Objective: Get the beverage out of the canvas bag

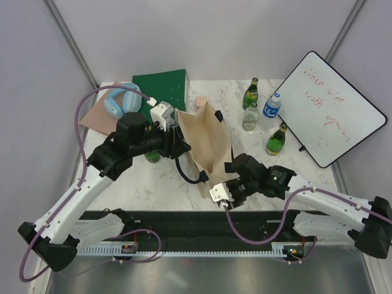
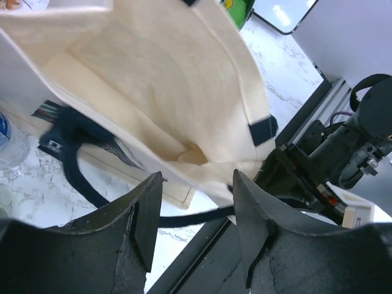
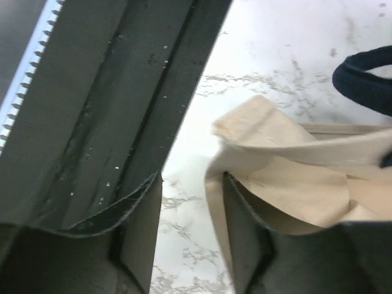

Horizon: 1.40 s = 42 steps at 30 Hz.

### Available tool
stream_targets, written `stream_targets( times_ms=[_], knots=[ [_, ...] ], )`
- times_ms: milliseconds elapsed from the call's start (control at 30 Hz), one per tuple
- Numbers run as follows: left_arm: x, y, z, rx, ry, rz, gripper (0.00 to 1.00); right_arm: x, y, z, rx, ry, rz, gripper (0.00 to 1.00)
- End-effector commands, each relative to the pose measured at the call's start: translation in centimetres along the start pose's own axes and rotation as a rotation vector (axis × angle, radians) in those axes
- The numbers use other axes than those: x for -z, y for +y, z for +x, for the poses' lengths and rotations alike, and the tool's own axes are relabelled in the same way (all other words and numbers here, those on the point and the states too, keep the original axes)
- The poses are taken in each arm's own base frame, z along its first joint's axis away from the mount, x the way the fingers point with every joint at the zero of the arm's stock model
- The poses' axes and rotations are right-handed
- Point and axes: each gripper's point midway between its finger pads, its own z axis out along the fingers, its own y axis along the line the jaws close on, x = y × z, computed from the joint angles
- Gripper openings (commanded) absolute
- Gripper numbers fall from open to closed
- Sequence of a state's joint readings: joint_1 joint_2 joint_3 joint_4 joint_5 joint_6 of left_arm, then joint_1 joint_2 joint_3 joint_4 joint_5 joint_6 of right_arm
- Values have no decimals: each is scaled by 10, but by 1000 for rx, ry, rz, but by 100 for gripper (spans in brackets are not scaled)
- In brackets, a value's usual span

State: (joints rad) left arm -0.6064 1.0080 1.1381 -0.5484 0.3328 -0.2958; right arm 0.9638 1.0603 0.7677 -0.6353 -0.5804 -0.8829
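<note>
Left gripper (image 2: 195,211) and right gripper (image 3: 187,236) both gape, holding nothing; the tall cream canvas tote bag with navy handles (image 1: 211,144) just beyond the jaws looks empty, so the beverage is probably already out

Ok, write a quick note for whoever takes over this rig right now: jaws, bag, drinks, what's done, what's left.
Left gripper: jaws open at the canvas bag's edge, holding nothing.
Right gripper: jaws open, bag corner beside one finger, not clamped.
Bag sits between the arms; no bottle shows in what is visible of it.
Outside it, right side: green bottle, water bottle, clear bottle, second green bottle.
Job looks done but unconfirmed: check the bag is empty, then back both arms off.
</note>
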Motion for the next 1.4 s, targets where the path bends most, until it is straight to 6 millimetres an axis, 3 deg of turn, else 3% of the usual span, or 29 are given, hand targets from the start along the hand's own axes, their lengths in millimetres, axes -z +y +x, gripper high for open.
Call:
stream_targets(
  times_ms=[0,33,67,200,233,300,333,433,567,633,733,767,900,1100,1233,1367],
  knots=[
    [9,-3,-15,3,-53,-16,57,19,-22,-3,-31,45,138,57],
    [10,-3,-17,0,-59,-17,57,25,-31,-9,-57,32,175,71],
    [11,-3,-18,-2,-63,-17,57,35,-46,-26,-47,-10,235,98],
    [23,-7,-31,-12,-114,-28,59,74,-96,-67,-127,-130,436,98],
    [26,-8,-35,-14,-127,-29,62,87,-112,-68,-177,-144,508,98],
    [34,-7,-44,-15,-166,-61,65,113,-143,-89,-282,-243,623,98],
    [41,-3,-50,-10,-197,-99,68,134,-166,-93,-379,-296,717,98],
    [57,9,-59,-6,-252,-190,73,171,-204,-87,-578,-353,892,98],
    [75,27,-61,17,-296,-315,77,197,-232,-62,-814,-384,1032,98],
    [82,40,-60,38,-306,-396,84,198,-238,-54,-901,-382,1033,98],
    [93,56,-60,50,-299,-502,89,216,-249,-37,-1024,-385,1127,98],
    [98,57,-66,46,-310,-525,91,234,-253,-21,-1066,-371,1235,98],
    [113,78,-78,24,-313,-659,98,297,-256,3,-1055,-294,1562,98],
    [124,95,-99,42,-338,-731,100,358,-242,26,-977,-87,1851,98],
    [128,97,-102,45,-353,-744,100,379,-227,43,-963,15,1930,98],
    [131,95,-99,51,-361,-736,100,385,-213,56,-978,42,1940,98]
  ],
)
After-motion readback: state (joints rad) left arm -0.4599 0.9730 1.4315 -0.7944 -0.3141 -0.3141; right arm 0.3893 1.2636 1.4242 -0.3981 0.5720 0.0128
